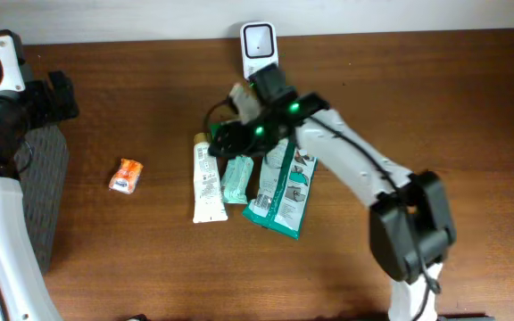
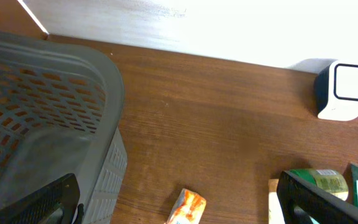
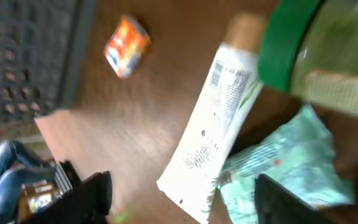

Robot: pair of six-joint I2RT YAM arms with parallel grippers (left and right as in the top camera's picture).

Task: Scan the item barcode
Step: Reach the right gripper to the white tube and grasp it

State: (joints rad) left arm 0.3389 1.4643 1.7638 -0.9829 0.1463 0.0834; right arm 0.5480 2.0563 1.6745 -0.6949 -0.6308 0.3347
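The white barcode scanner point(image 1: 259, 45) stands at the table's back edge, and the left wrist view shows this scanner point(image 2: 344, 90) too. A white tube point(image 1: 206, 183), a teal packet point(image 1: 236, 178) and a green-and-white pouch point(image 1: 282, 187) lie side by side mid-table. My right gripper point(image 1: 221, 143) hovers over their upper ends, beside a green-capped container point(image 3: 291, 43). In the blurred right wrist view its gripper point(image 3: 185, 205) is open, fingers astride the tube's point(image 3: 213, 124) flat end and the teal packet point(image 3: 278, 168). My left gripper point(image 1: 61, 96) is open and holds nothing.
A grey perforated basket point(image 1: 47, 196) sits at the left edge, under my left gripper point(image 2: 176, 211). The basket point(image 2: 42, 112) fills the left of that view. A small orange packet point(image 1: 126, 176) lies alone between basket and tube. The orange packet point(image 2: 187, 208) shows low in the left wrist view.
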